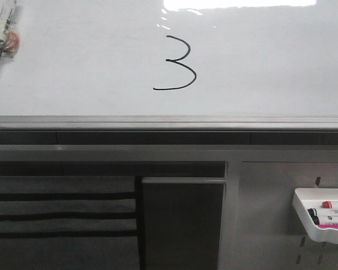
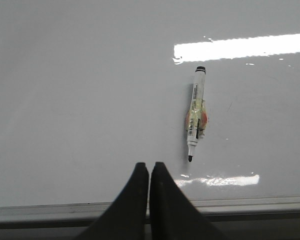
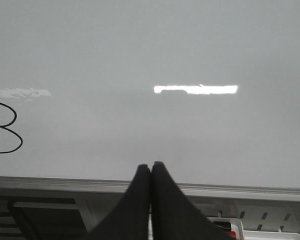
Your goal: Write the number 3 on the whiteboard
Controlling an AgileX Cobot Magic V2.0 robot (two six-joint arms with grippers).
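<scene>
Writing looks finished: the number 3 [image 1: 176, 63] stands complete in thin black line on the whiteboard [image 1: 270, 67], upper middle of the front view, with two curves and a long lower tail running left. It also shows at the edge of the right wrist view. A black-tipped marker [image 2: 196, 114], uncapped, lies against the board well to the left of the digit, with a coloured wrap about its barrel. Neither arm holds it. The left gripper [image 2: 149, 172] has its fingers pressed together on nothing, near the board's grey bottom rail [image 2: 250, 204], the marker beyond it. The right gripper [image 3: 150, 172] is likewise closed and empty, over the rail. Judging by this, the task stands at its end; at most the arms need to draw clear without touching the fresh ink.
</scene>
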